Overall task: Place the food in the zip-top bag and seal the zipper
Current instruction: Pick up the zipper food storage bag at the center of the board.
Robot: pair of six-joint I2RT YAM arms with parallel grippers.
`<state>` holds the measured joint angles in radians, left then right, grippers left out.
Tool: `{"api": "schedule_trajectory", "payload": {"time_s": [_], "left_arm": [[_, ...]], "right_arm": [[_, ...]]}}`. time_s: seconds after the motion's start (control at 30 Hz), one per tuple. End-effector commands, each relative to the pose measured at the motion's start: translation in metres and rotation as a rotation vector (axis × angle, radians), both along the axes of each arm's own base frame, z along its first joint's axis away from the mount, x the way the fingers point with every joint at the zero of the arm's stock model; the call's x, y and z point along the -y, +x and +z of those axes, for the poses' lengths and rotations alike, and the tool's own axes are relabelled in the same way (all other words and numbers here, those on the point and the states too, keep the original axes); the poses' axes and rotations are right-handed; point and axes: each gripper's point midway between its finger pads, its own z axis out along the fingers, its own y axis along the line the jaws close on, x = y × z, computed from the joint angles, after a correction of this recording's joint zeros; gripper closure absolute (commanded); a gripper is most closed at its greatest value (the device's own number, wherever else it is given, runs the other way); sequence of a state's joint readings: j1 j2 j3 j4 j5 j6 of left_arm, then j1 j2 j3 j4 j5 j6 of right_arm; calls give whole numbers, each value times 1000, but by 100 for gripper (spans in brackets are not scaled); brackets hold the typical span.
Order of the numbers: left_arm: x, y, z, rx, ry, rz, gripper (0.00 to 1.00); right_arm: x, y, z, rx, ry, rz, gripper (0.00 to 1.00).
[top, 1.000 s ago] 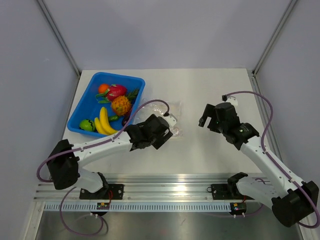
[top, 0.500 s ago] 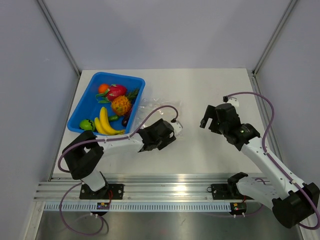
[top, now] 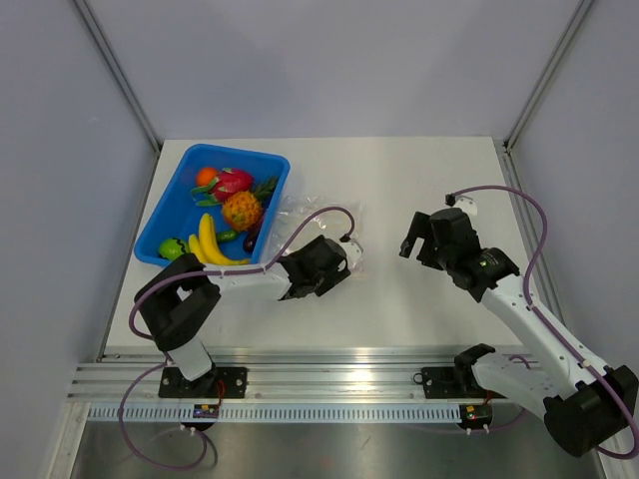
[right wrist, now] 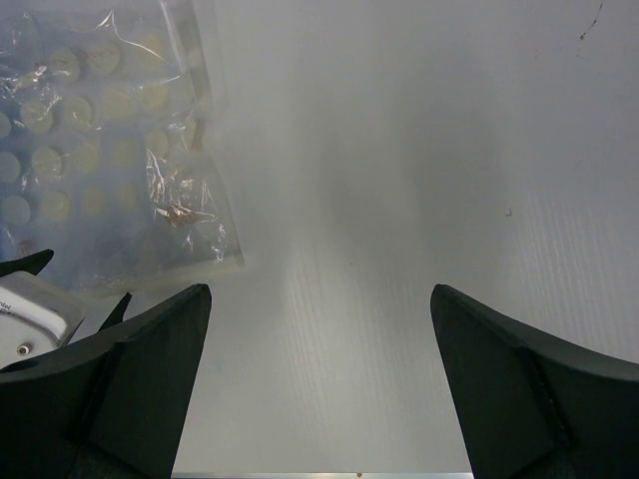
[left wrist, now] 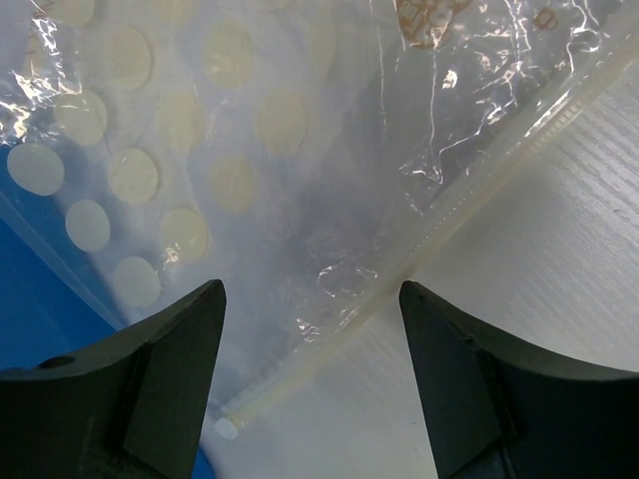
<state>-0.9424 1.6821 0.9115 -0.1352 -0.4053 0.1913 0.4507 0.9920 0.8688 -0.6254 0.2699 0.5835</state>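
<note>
**Tools.** The left tool [top: 342, 257] is open. In the left wrist view [left wrist: 310, 299] its two dark fingers stand well apart, low over the bag, and nothing is clamped between them. The right tool [top: 409, 236] is also open and empty. In its own wrist view [right wrist: 319, 299] its fingers are spread to their widest over bare table.

**Bag.** The zip-top bag [top: 321, 216] lies flat on the white table [top: 439, 170], just to the right of the blue bin [top: 240, 152]. It sits between the two arms, nearer the left one. The plastic is clear and crinkled and is printed with pale round spots [left wrist: 250, 150]. The right wrist camera sees it at the upper left of its view [right wrist: 100, 140]. No food can be seen inside it.

**Zipper.** The zipper [left wrist: 439, 232] shows as a thin pale strip. It runs on a slant from lower left to upper right and passes through the gap between the left tool's fingers. Whether the strip is pressed closed along its length cannot be told.

**Food.** All the food in view is in the blue bin:
- a yellow banana [top: 207, 245]
- an orange pineapple-like piece [top: 242, 210]
- a pink-red piece [top: 231, 183]
- a small orange piece [top: 205, 176]
- a green piece [top: 174, 249]

**Bin.** Part of the bin's blue colour shows at the left edge of the left wrist view [left wrist: 40, 299], beside the bag.
</note>
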Motion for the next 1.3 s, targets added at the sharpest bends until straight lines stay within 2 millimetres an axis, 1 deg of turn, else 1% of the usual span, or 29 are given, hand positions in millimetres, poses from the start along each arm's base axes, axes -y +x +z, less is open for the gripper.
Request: {"api": "schedule_trajectory", "payload": {"time_s": [0.0,0.1,0.2,0.23,0.27,0.3,0.33,0.37,0.47,0.5,0.57,0.7,0.73,0.8,0.83,0.87,0.9,0.93,0.97,1.03,1.07,1.13,1.17,1.2,1.27], "left_arm": [[4,10,10,52,-34,18,26],[0,10,6,52,-1,26,26],[0,12,4,49,6,33,27],[1,13,4,52,8,36,29],[0,15,3,56,14,41,34],[0,17,4,63,13,47,36],[1,18,5,63,11,49,42],[1,19,6,66,8,55,58],[3,24,15,79,-14,72,84],[5,27,22,86,-24,78,88],[5,31,28,90,-36,92,100],[7,35,48,104,-72,108,100],[8,36,57,117,-87,110,100],[5,35,62,123,-82,105,100],[2,33,62,123,-69,98,100],[-1,30,59,116,-58,91,97],[-2,27,57,110,-57,79,91],[-4,25,54,108,-51,65,65],[-8,17,49,92,-54,41,48],[-8,13,48,98,-65,8,9],[-7,11,49,101,-75,-10,7],[-11,7,40,105,-44,-59,4],[-11,5,36,103,-31,-86,5],[-15,3,27,104,-5,-103,7],[-15,2,22,106,27,-144,12]], "right_arm": [[0,2,6,25,16,-13,0],[-2,3,5,19,18,-6,0],[-3,3,6,20,22,-2,0],[-3,3,6,18,24,-2,1],[-4,3,7,21,28,-2,0],[-4,3,8,21,25,3,1],[-5,3,9,23,27,7,1],[-4,3,9,26,27,7,0],[-5,1,8,23,29,16,1],[-6,1,7,18,31,17,0],[-6,-1,4,11,35,15,1],[-7,-5,-1,1,44,19,1],[-8,-6,0,2,51,25,1],[-7,-7,0,0,52,24,1],[-7,-8,0,1,51,24,0],[-6,-9,-1,-3,50,22,1],[-6,-10,-1,-1,53,24,0],[-5,-10,0,4,55,23,0],[-5,-11,-1,3,56,22,1],[-6,-11,-2,6,63,21,0],[-7,-11,-4,2,63,24,0],[-9,-11,-6,-5,70,28,1],[-10,-11,-6,-8,71,32,1],[-11,-10,-8,-13,71,36,0],[-12,-10,-9,-15,72,38,1]]}}
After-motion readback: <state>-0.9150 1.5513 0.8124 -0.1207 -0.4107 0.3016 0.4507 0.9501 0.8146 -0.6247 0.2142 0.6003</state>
